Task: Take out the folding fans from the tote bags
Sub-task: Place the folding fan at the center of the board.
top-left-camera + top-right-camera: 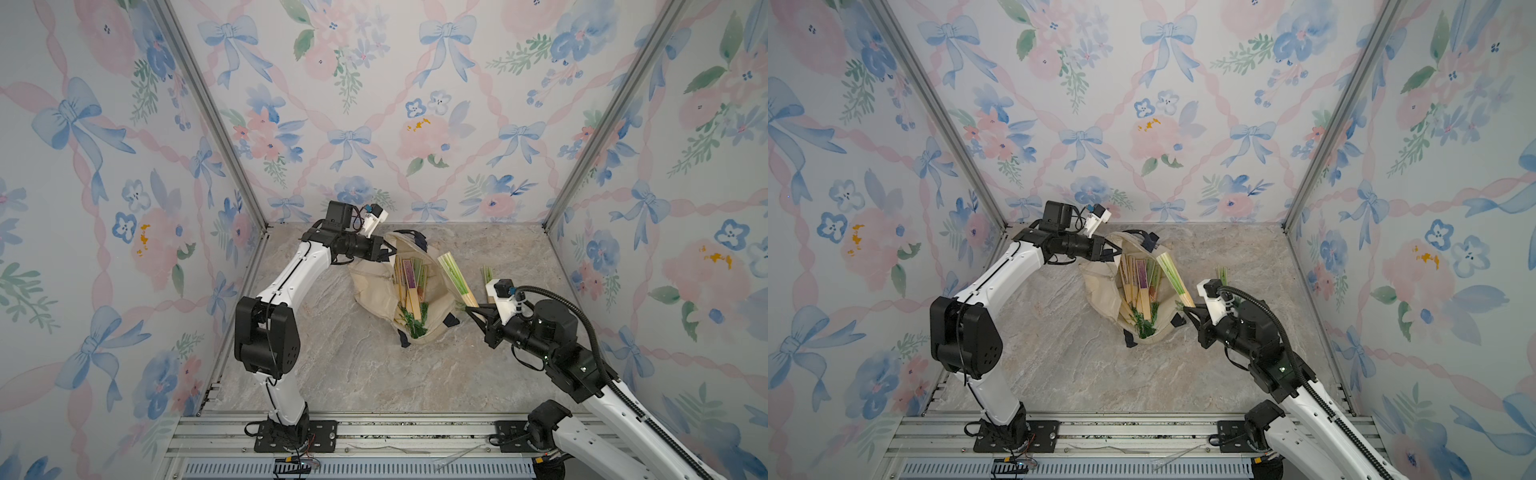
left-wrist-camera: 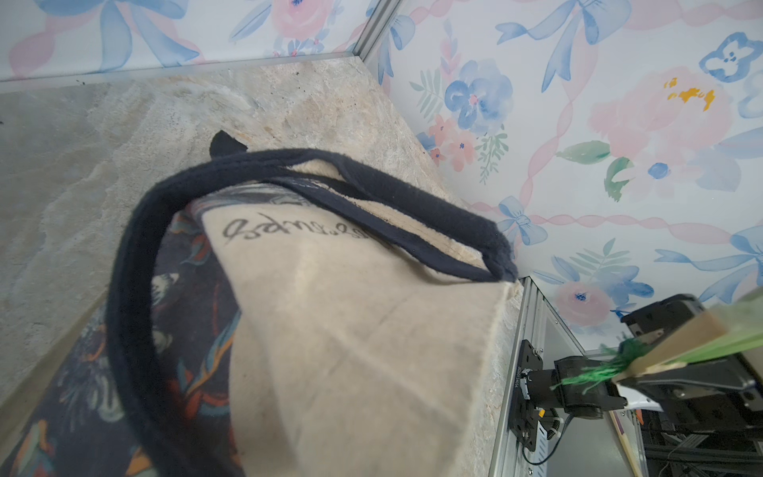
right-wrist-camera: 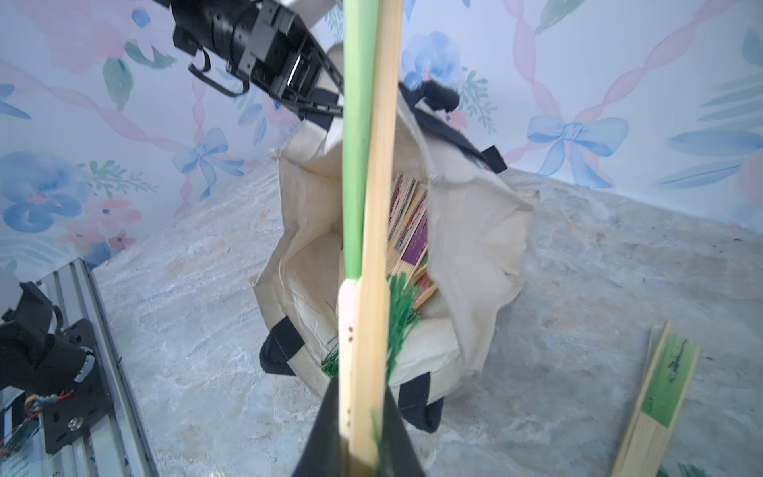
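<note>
Lying on the marble table (image 1: 353, 374), the cream tote bag (image 1: 374, 291) gapes with several fans (image 1: 409, 282) inside. Only the left wrist view shows its script lettering (image 2: 264, 229); the right wrist view shows the loose fan (image 3: 664, 384) on the table, half hidden behind the right arm (image 1: 552, 332) in both top views. The left gripper (image 1: 388, 251) is clenched on the bag's rim, fingertips hard to make out. The right gripper (image 1: 472, 310) clamps the green fan (image 1: 455, 274) by its tasselled end, outside the bag.
</note>
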